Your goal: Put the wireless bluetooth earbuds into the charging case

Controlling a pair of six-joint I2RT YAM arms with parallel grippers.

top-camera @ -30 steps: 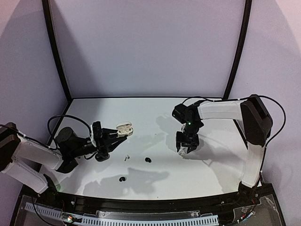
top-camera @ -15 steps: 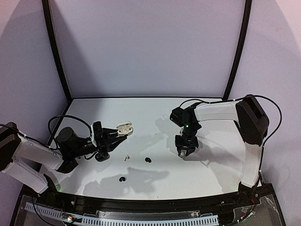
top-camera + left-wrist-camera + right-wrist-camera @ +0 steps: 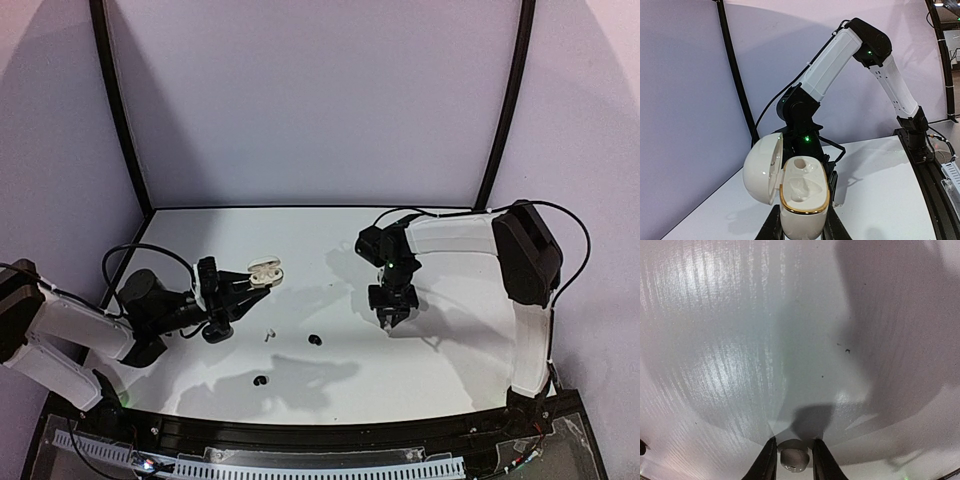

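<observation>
Lower centre, the right fingers (image 3: 821, 464) pinched a tiny white earbud (image 3: 794, 458) on the white surface (image 3: 740, 340); it wanted a gentle, level lift toward the open gold-rimmed white charging case (image 3: 802, 200) clamped by the left fingers (image 3: 771, 227).

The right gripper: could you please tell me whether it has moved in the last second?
Yes: the right gripper edged slightly left, the white earbud between its fingers.

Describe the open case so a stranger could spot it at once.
Look to the left side of the table, where the left gripper reaches inward. In its grip sits the case: white, egg-shaped, lid hinged open, gold-rimmed, far larger than the tiny earbuds nearby.
</observation>
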